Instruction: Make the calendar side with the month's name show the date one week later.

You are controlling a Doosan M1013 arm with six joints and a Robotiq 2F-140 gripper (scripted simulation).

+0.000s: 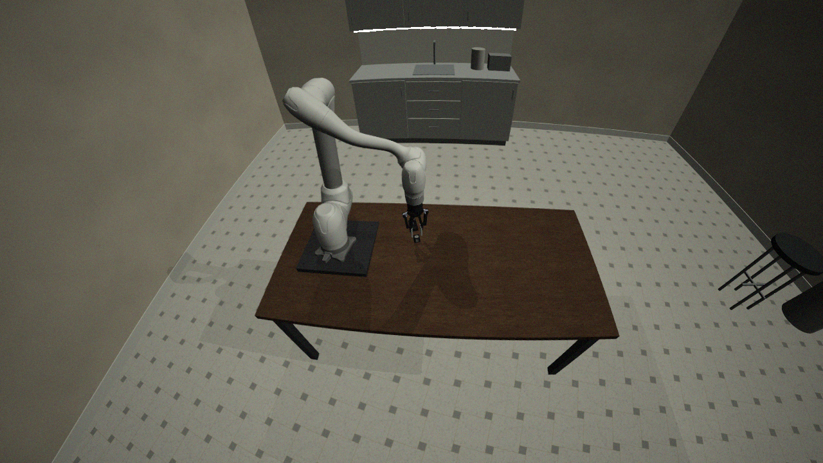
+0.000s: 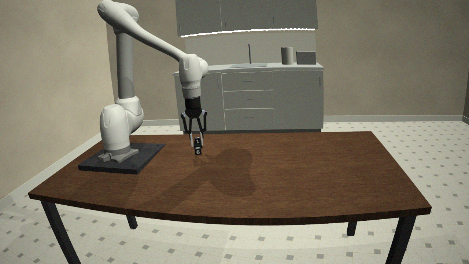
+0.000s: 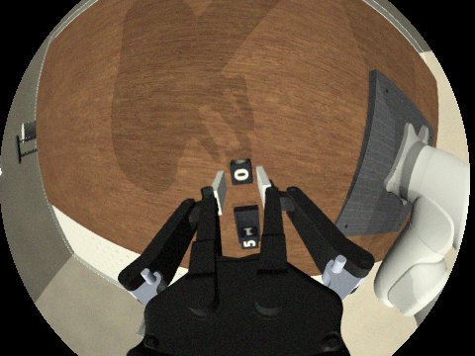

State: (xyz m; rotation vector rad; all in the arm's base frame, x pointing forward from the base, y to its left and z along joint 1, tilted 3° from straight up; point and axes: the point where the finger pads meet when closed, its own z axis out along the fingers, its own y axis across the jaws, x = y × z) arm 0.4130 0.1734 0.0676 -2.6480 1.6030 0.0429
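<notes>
The tool is partly open, its pads just above and either side of the "6" cube but not gripping it. The "1" cube sits behind the "6" cube on the worktop. Open slowly, then lift straight up so the "6" cube stays in place.

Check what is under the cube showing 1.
The exterior view shows the cube showing 6 in front of it, on the table. They do not touch: the wrist view shows wood between the two cubes. The hand is over the front cube.
</notes>
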